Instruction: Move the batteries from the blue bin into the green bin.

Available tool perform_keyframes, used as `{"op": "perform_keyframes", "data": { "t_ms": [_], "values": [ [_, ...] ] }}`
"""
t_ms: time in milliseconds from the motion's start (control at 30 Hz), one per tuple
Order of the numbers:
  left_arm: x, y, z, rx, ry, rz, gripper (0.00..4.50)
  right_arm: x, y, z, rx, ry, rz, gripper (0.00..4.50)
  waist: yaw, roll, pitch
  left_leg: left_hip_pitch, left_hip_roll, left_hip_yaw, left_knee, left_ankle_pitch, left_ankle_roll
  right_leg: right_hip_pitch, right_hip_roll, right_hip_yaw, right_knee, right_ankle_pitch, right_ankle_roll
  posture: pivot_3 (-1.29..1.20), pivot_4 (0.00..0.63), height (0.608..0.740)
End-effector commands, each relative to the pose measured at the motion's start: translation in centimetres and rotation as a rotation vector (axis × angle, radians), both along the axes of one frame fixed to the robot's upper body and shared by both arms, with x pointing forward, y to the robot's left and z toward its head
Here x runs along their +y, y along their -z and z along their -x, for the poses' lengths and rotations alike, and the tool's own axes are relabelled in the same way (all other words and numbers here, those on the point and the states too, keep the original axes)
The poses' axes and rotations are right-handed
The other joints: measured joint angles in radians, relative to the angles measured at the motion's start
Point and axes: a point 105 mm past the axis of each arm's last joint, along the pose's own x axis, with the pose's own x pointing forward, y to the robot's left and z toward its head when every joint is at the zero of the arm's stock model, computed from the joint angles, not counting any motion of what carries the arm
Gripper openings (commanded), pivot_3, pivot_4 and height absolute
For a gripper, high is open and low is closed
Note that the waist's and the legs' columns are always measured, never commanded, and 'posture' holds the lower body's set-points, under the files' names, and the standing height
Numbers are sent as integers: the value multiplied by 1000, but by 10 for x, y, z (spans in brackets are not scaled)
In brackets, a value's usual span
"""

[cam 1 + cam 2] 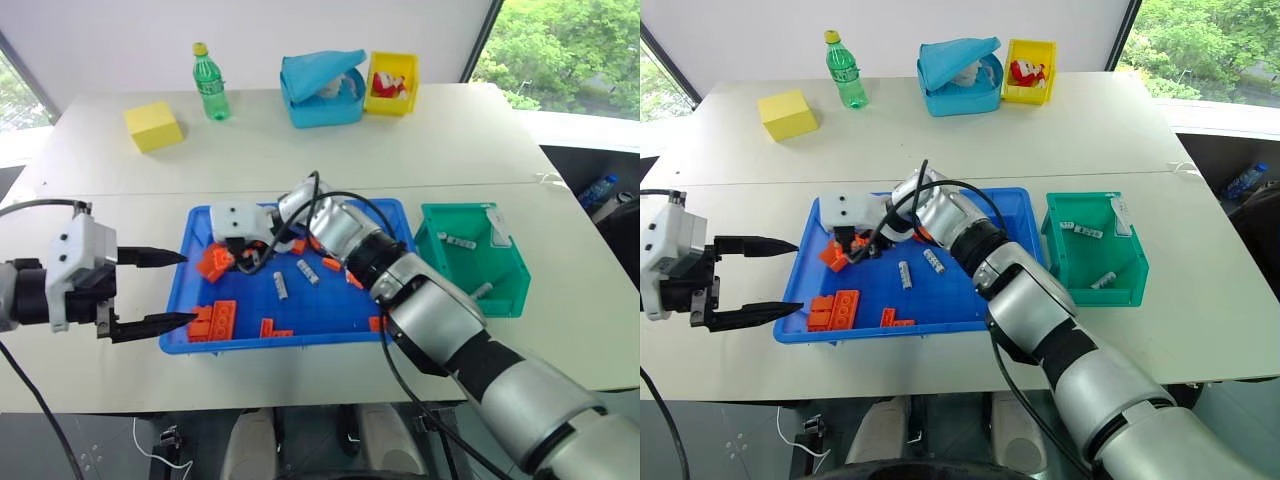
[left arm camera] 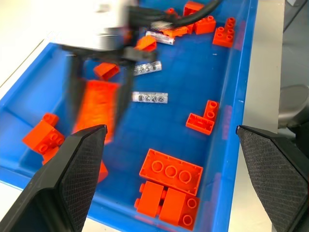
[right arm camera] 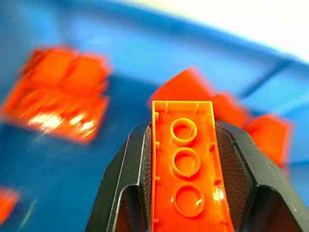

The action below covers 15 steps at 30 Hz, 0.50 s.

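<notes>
Trouble was near: my right gripper (image 3: 183,193) was clamped on an orange brick (image 3: 186,164), not a battery, above the blue bin (image 1: 330,318). Three batteries (image 1: 308,272) lay loose on the bin floor, others already in the green bin (image 1: 505,290). I judged the brick might go there wrongly; my left gripper (image 1: 160,290) stood wide open beside the bin

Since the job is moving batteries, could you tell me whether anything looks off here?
Yes: the right gripper is shut on an orange brick over the blue bin, not a battery. Batteries remain among the bricks.
</notes>
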Motion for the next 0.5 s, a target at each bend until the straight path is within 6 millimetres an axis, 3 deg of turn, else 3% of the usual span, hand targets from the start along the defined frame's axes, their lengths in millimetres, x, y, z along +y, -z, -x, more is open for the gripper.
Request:
{"op": "perform_keyframes", "data": {
  "t_ms": [33,133,200,300,500],
  "values": [
    [-2,-5,-2,-35,11,-2,4500,15,-21,-3,-12,41,-97,2631,2,0,0,0,0,0,0,0,0,0,0,0,0,0,0,0,150,736],
    [-4,-5,-4,-39,15,3,4500,16,-31,-6,-37,40,-121,4082,2,-1,0,0,0,0,0,0,0,0,-1,0,0,0,0,0,150,736],
    [-6,-5,-5,-41,22,7,4500,7,-37,-5,-11,4,-117,4082,3,-1,0,0,0,0,0,0,0,0,-1,0,0,0,0,0,150,736],
    [-8,-4,-6,-40,31,9,4500,-21,-38,7,54,-133,-69,4082,5,-2,0,0,-1,-1,0,0,0,1,-1,-1,-1,0,0,0,150,736],
    [-9,-3,-9,-38,43,6,4500,-80,-11,28,102,-276,35,4082,6,-3,0,0,-1,-3,0,0,0,3,-1,-3,-2,0,1,0,150,736]
  ]
}}
